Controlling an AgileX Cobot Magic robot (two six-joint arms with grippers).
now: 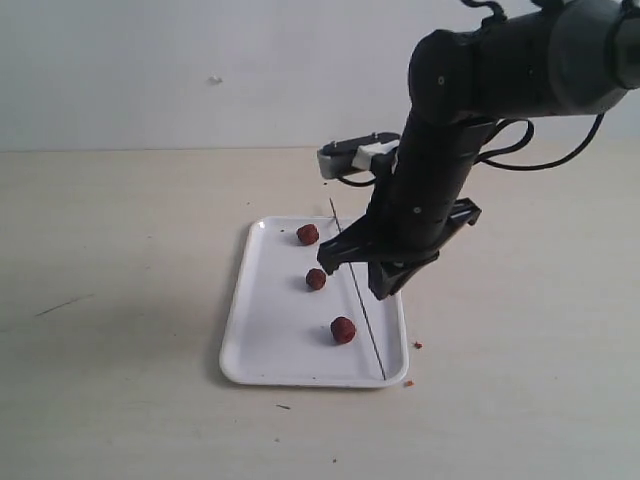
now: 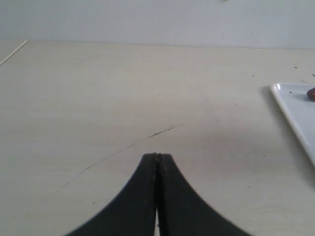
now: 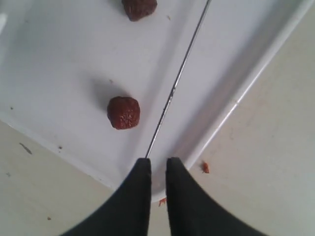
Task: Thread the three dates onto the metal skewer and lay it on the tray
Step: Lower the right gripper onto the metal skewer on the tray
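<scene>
Steel skewer [image 1: 371, 335] lies along the tray's [image 1: 262, 345] right side, 3 dates [image 1: 316, 279] loose beside it; right claw [image 3: 158, 162], slightly spread, should straddle its end squarely before pinching; left claw [image 2: 157, 158] pressed together

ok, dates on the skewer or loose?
Loose: all three dates lie separately on the tray, and the skewer lies bare beside them.

The pale table [image 1: 120, 380] bears the white tray [image 1: 268, 340] and 2 small orange crumbs [image 1: 417, 345] just beside it.
</scene>
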